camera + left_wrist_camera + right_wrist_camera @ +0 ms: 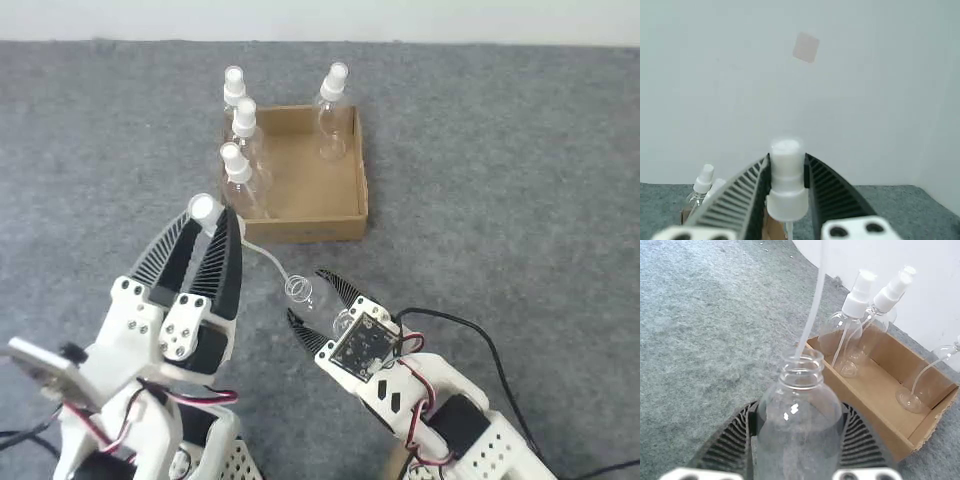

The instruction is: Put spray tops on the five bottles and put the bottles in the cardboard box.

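— What is sitting nearest on the grey tabletop?
— Toward the near edge, the right gripper is clamping an open bottle. The left gripper is pinching a spray top, whose tube is dipping into the neck.
— Farther back?
— The cardboard box is holding four capped bottles toward the far edge. The left wrist view is catching a white wall with a pale square patch.

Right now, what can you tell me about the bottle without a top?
The bottle is clear, plastic-looking and empty, with a round body and an open threaded neck. The right hand grips its sides with black ribbed fingers, near the cardboard box. A thin white tube dips into its mouth.
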### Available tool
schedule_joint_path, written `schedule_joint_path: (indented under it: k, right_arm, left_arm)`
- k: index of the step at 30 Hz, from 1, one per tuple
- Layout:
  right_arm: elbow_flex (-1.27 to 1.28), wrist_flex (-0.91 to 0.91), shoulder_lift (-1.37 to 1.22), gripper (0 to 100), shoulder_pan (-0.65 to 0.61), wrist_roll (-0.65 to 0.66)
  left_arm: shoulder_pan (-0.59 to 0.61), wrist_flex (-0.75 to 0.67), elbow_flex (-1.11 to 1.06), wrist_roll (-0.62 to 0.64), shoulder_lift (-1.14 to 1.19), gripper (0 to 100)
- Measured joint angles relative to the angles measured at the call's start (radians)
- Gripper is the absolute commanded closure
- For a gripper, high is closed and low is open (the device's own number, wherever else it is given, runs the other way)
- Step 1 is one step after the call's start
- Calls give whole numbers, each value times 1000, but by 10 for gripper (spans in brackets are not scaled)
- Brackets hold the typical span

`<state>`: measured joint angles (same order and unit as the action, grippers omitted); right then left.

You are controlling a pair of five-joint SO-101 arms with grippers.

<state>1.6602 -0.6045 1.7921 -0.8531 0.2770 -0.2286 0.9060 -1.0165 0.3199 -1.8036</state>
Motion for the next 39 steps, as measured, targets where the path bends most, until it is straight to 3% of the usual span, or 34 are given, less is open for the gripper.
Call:
schedule_joint_path:
  k: [14, 22, 39]
  right_arm:
    - [0, 3, 0, 961, 34, 0]
    - [0, 3, 0, 961, 35, 0]
    - [0, 5, 0, 961, 37, 0]
  left_arm:
    - [-206, 0, -84, -91, 0, 983]
    - [-213, 2, -123, -100, 0, 851]
    - [-181, 31, -123, -100, 0, 849]
